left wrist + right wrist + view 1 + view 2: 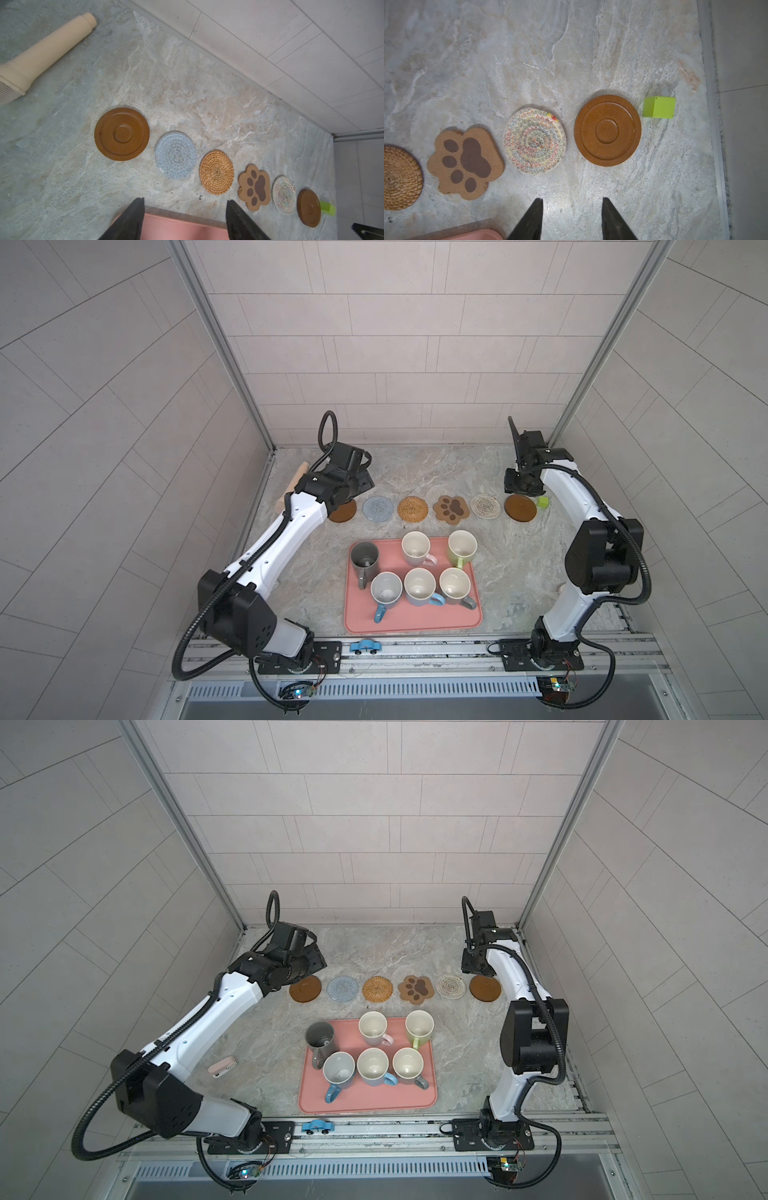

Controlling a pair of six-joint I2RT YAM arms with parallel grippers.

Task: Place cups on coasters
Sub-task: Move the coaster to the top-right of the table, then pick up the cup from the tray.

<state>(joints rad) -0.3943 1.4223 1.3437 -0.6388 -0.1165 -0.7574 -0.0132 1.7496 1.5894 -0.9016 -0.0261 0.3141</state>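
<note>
Several cups stand upright on the pink tray point(415, 620): a tall dark grey one point(364, 556), a pink-handled one point(415, 548), a green one point(462, 546), and three more in the front row point(419, 585). Behind the tray the coasters lie in a row: wooden disc point(121, 134), grey-blue crochet point(176, 154), rattan point(216, 172), paw point(254, 190), cream woven point(534, 140), second wooden disc point(607, 129). My left gripper point(185, 200) hangs open and empty over the row's left end. My right gripper point(572, 200) hangs open and empty over the right end.
A beige cylinder point(47, 52) lies at the back left near the wall. A green cube point(658, 107) sits beside the right wooden disc. A small pink object point(222, 1067) lies left of the tray, and a blue toy car point(365, 646) sits on the front rail.
</note>
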